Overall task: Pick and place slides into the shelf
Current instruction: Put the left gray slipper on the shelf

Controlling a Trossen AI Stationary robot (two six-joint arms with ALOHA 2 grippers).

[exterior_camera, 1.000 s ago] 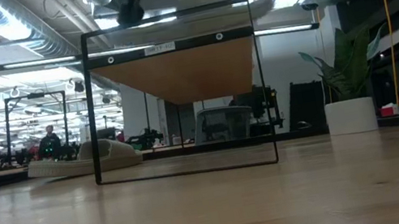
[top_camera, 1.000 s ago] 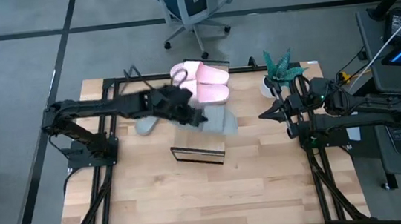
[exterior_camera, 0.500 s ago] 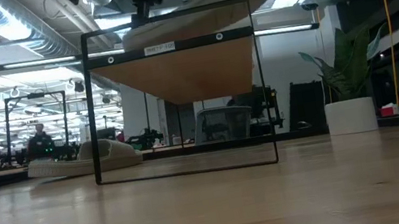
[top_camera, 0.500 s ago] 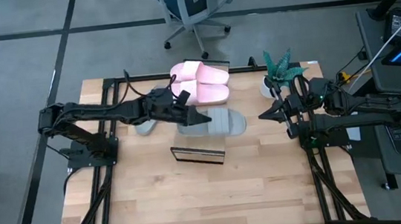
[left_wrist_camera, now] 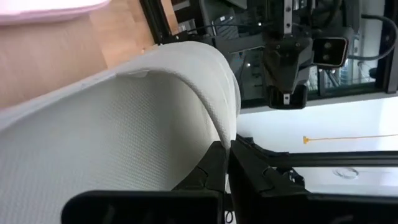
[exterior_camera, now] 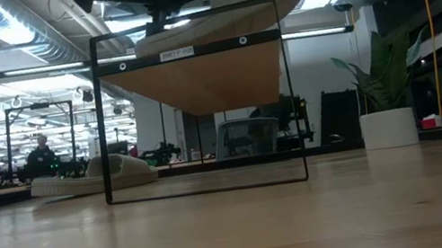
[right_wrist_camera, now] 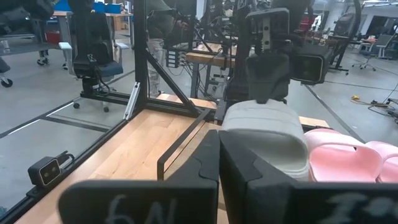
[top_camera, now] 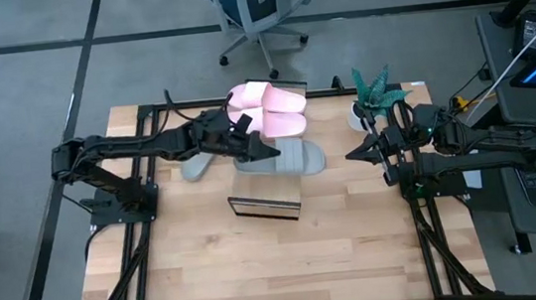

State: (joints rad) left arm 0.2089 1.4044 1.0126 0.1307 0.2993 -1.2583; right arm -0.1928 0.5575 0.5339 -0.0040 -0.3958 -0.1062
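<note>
1. A grey-green foam slide sandal (top_camera: pixel 193 165) lies flat on the light-wood tabletop (top_camera: pixel 210 266), left of the rack and under the left arm.
2. The left gripper (top_camera: pixel 264 151) reaches from the left side to the middle of the table, its fingers clenched on the near edge of a second grey-green foam slide sandal (top_camera: pixel 289 159). From the low camera this sandal (exterior_camera: pixel 224 12) sits at the top of the rack.
3. The long light-wood plank shelf with a dark metal frame (top_camera: pixel 266 206) stands at the table's centre; the gripped sandal lies on its top.
4. Two pale pink foam slide sandals (top_camera: pixel 269 111) rest side by side on the shelf's far end, just beyond the grey-green one.
5. The right gripper (top_camera: pixel 351 153) waits at the right side of the table, fingers closed on nothing, near a small potted green plant (top_camera: pixel 374 94).
</note>
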